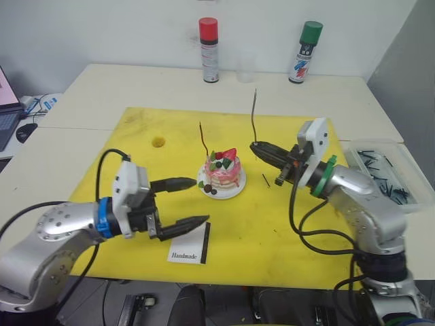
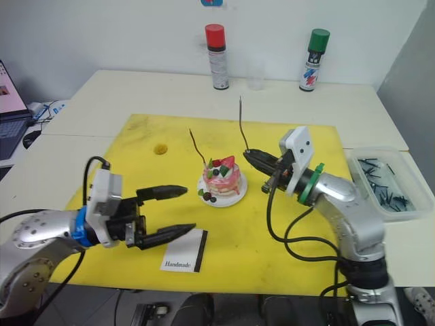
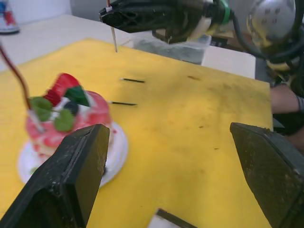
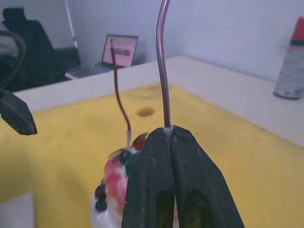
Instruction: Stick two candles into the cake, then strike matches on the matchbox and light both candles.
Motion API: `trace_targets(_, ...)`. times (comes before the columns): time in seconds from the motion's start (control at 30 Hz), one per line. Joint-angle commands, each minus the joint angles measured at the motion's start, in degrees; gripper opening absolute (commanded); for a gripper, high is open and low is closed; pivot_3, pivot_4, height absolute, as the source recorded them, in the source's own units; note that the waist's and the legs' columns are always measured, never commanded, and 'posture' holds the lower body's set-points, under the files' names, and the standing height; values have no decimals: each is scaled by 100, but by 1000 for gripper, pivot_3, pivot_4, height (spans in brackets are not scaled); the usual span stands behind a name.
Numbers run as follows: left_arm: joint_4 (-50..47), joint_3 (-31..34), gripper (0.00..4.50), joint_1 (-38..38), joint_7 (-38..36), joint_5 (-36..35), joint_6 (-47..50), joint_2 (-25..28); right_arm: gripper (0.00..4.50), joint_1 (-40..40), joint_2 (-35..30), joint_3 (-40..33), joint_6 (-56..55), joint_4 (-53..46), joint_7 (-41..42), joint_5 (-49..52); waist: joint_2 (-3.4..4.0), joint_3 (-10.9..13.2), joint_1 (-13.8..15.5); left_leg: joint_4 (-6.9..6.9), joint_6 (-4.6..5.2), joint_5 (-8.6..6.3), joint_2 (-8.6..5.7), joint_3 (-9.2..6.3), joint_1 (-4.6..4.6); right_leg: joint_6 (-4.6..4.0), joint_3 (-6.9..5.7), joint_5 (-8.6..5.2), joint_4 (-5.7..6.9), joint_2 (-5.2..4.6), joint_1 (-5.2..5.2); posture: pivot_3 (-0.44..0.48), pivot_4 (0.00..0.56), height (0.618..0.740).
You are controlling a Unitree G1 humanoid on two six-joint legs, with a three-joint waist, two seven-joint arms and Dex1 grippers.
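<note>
The pink cake [image 1: 223,174] sits on its white plate [image 1: 233,193] mid-mat, with the reddish candle [image 1: 203,139] stuck upright in it. Just right of the cake, my right gripper [image 1: 255,146] is shut on the lower end of the second candle [image 1: 253,115], holding it upright above the mat. My left gripper [image 1: 200,201] is open and empty, its fingertips a little left of the plate. The white matchbox [image 1: 190,248] lies flat below the left gripper, near the mat's front edge. Two loose matches [image 1: 266,180] lie on the mat beneath the right gripper.
A clear tray [image 1: 401,157] of several matches stands at the right table edge. A red-capped spray can [image 1: 209,51], a green-capped can [image 1: 305,53] and a clear cup [image 1: 246,68] stand at the back. A laptop [image 1: 7,112] is far left.
</note>
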Motion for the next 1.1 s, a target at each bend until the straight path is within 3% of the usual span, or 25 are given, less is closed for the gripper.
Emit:
trace_targets(0.03, 187, 180, 4500, -397, -122, -108, -55, 156, 8, -42, 320, 223, -1043, 607, -56, -369, 0, 0, 5, 0, 0, 0, 0, -1, 1, -1, -2, 0, 1, 1, 0, 0, 150, 733)
trace_targets(0.17, 332, 131, 4500, -785, -207, -298, 154, 287, 8, 32, 540, 428, -1623, 1119, 99, -517, 1, 1, 1, 2, 0, 0, -1, 2, 1, 1, 3, 1, 0, 0, 2, 0, 150, 733)
trace_targets(0.47, 647, 34, 4500, -765, -644, 88, -136, 337, 8, 159, 719, 613, -2205, 1686, 145, -698, 3, 2, 2, -10, 0, 0, 1, 0, 3, -5, -1, -2, 1, 1, 0, 0, 150, 733)
trace_targets(1.1, 380, -186, 4500, -777, -444, 199, -114, 282, 8, 363, 850, 644, -2348, 1289, -16, -681, 3, 2, 0, -10, 0, 0, 1, 0, 6, -5, 1, -2, 3, 0, 1, 0, 150, 733)
